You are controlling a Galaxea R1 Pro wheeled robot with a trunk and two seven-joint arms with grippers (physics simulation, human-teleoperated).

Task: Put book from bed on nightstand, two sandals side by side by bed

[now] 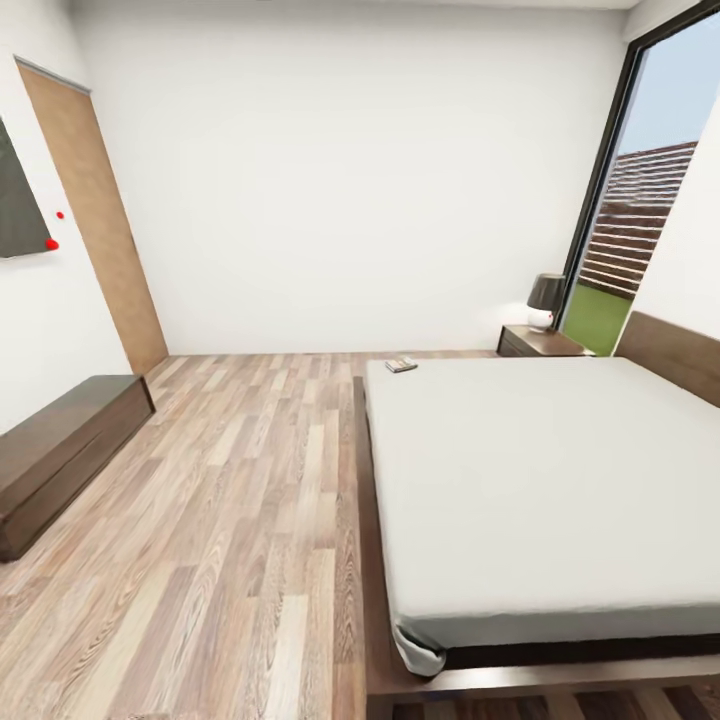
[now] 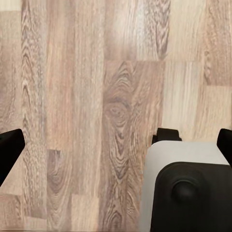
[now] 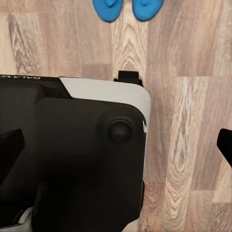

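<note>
Bedroom, head view: big bed (image 1: pixel 540 490) fills 3 to 5 o'clock, book (image 1: pixel 402 364) lying on the mattress's far left corner, nightstand (image 1: pixel 540 342) at 2 o'clock beyond it carrying a lamp (image 1: pixel 545 300), low bench (image 1: pixel 60 450) at 9 o'clock partly cut off. Right wrist view: two sandals (image 3: pixel 128 8) side by side on the floor (image 3: pixel 188 72) at 12 o'clock, cut off by the frame edge, beyond the robot's base (image 3: pixel 72 154). Left gripper (image 2: pixel 116 145) and right gripper (image 3: pixel 116 147) show only black fingertip slivers at the frame sides, spread wide apart, nothing held.

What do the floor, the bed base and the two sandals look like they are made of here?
The floor looks like light wood plank with a matte finish: visible grain, knots and board seams. The bed base looks like dark brown wood, with faint grain. The two sandals look like smooth bright blue foam or rubber, though only their ends show.
</note>
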